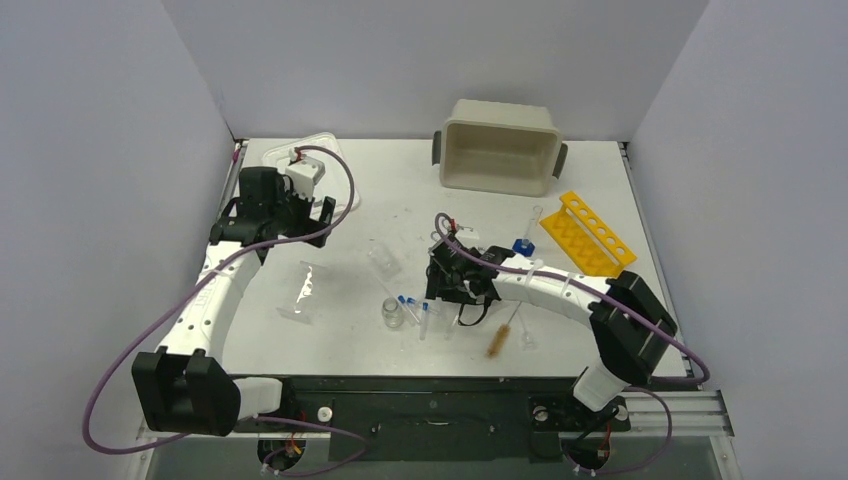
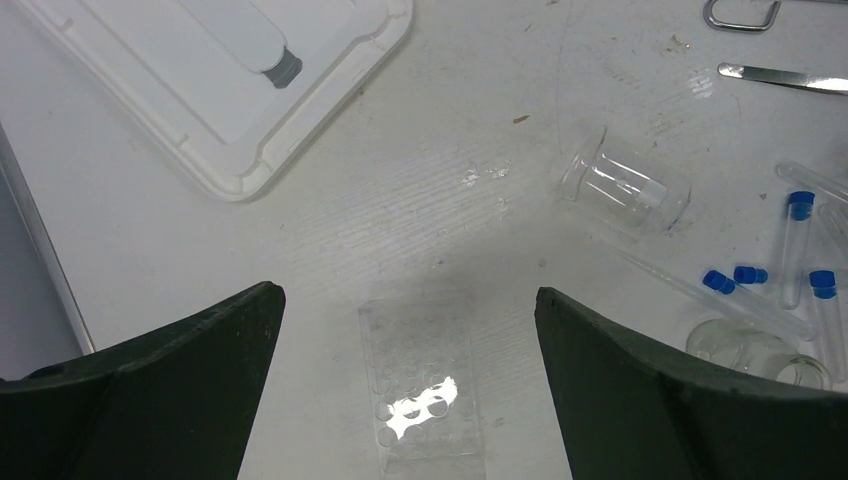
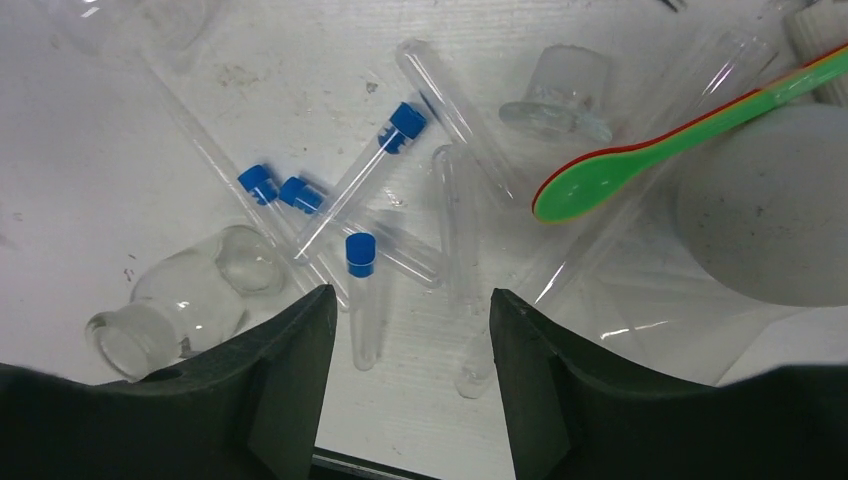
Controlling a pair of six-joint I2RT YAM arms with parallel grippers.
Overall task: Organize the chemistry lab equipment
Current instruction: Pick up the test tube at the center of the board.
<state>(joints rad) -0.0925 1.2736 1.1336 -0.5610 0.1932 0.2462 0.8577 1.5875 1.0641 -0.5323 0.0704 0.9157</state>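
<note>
At the left, the left gripper [image 2: 407,295] hangs with its jaws spread wide and empty above a clear well plate [image 2: 420,390] on the worktop [image 2: 450,120], near the white lid [image 2: 230,90]. Toward the middle the lab equipment lies scattered: a beaker [image 2: 625,185] on its side, a glass vial [image 3: 185,300], blue-capped tubes [image 3: 360,270] and a green-and-red spatula [image 3: 680,140]. The right gripper [image 3: 410,295] sits low over this pile, jaws partly apart either side of one capped tube and clamping nothing, with the beige tub [image 1: 500,150] and yellow rack [image 1: 590,232] farther right.
</note>
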